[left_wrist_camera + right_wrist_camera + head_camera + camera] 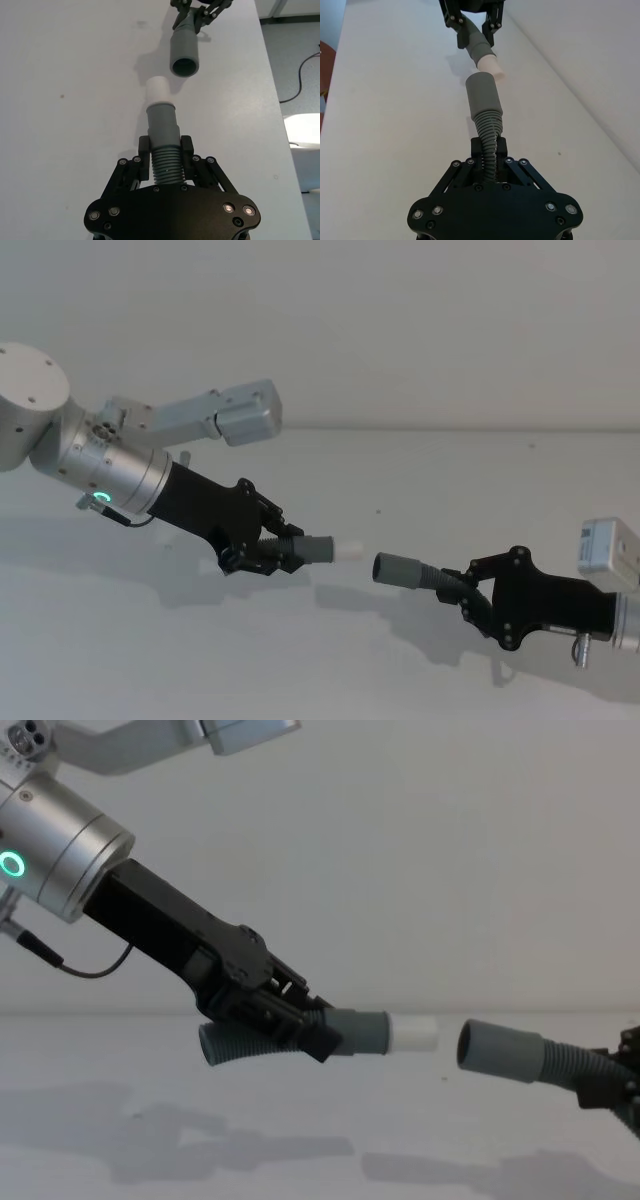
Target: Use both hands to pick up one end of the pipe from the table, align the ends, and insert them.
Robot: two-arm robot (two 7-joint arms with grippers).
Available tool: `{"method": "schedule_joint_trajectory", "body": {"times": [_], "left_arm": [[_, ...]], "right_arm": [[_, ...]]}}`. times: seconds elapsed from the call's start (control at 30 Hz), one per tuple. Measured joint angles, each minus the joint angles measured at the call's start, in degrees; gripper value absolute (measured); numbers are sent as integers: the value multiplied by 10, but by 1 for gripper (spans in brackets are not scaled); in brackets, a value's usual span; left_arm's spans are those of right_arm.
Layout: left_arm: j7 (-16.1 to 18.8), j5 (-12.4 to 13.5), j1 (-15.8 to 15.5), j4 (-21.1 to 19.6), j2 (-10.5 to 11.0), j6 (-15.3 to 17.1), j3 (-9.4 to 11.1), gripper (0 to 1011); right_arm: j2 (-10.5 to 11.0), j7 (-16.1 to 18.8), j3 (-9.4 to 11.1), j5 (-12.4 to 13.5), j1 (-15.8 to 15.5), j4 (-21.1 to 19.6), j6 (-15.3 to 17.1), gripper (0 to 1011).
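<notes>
My left gripper [283, 548] is shut on the short ribbed pipe piece [262, 1042], held above the table [330, 660]. Its grey cuff with a white tip [347, 549] points right. My right gripper [462, 592] is shut on the ribbed part of the longer pipe piece [488, 131], whose wider grey socket mouth [393, 568] points left. A small gap separates the white tip [414, 1034] from the socket [495, 1047], and the socket sits slightly lower. In the left wrist view the socket mouth [184, 66] lies just beyond and beside the white tip [158, 89]. Seen from the right wrist, the socket [482, 92] nearly reaches the tip [488, 65].
The white tabletop [75, 100] spreads under both arms, its edge [280, 115] showing in the left wrist view with floor and a cable beyond. A pale wall stands behind.
</notes>
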Motion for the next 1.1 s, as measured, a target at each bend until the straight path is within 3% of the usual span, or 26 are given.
{"method": "schedule_joint_trajectory", "body": {"times": [0.5, 1.1], "left_arm": [[-14, -6, -9, 6, 1, -2, 13, 346], [-20, -15, -18, 17, -2, -10, 23, 346]], "right_arm": [[4, -11, -13, -16, 9, 6, 0, 134], [7, -20, -24, -17, 16, 9, 11, 134]]}}
